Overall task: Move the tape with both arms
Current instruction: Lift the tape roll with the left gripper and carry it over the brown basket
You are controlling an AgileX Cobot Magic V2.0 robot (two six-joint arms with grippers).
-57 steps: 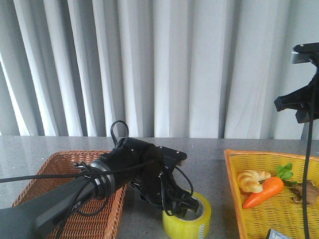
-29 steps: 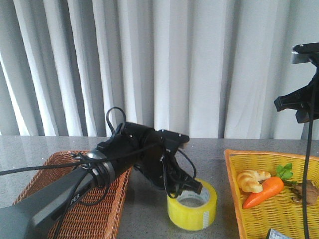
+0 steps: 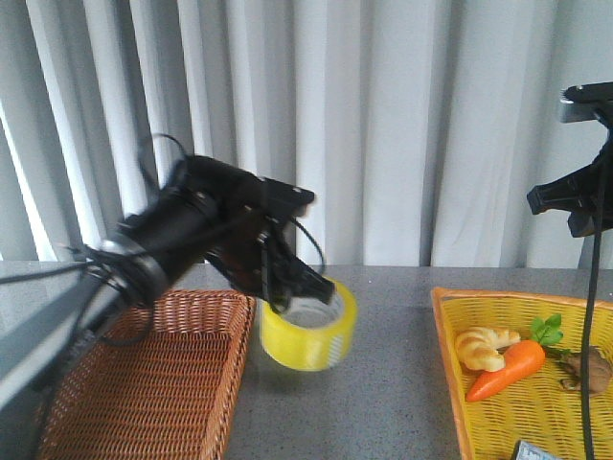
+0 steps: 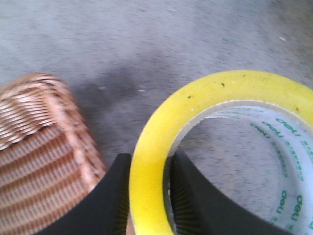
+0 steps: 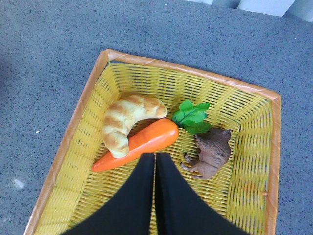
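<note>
Tape (image 3: 308, 326), a wide yellow roll with a white printed core, hangs clear of the grey surface (image 3: 383, 402), pinched through its wall by the left gripper (image 4: 149, 196): one finger presses the outside, the other sits inside the core. In the front view the roll hangs just at 3 o'clock of the brown wicker basket (image 3: 144, 383), with the yellow basket (image 3: 450, 364) well off toward 3 o'clock. The right gripper (image 5: 155, 196) waits high above that yellow basket, its fingers clenched on nothing, over the toy carrot (image 5: 139, 143), croissant (image 5: 124, 125) and a small brown animal figure (image 5: 210, 152).

Risk lies in the grip itself. Only a narrow stretch of smooth wall is held, so I judge the roll could pivot or slide out if the arm swings fast; the blur suggests brisk motion. A handover also needs the right fingers released first, or they will knock the roll loose.
</note>
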